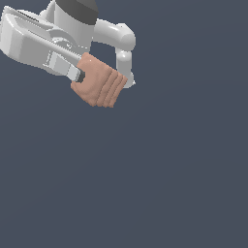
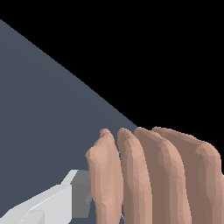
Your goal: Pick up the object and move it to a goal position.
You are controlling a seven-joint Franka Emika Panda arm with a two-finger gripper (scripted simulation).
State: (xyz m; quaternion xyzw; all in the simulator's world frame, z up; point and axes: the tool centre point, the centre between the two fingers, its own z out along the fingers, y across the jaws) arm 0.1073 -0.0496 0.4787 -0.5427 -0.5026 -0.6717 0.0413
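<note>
Starting at the exterior view's left, your white gripper [image 1: 80, 77] reaches in from the upper corner, and its near finger [image 1: 72, 71] presses against the side of the object [image 1: 99, 81]. The object is a salmon-brown ridged lump sitting at the gripper's tip, its grooves running down the side away from the finger. The far finger is hidden behind it, but the gripper appears clamped around the object. In the wrist view the object [image 2: 153, 175] fills the lower right beside one pale finger [image 2: 52, 203], against the blue-grey surface [image 2: 43, 109].

No goal marker is visible. To carry well, keep the squeeze steady and move smoothly, since the lumpy sides could slip.

No containers appear anywhere near the object.
</note>
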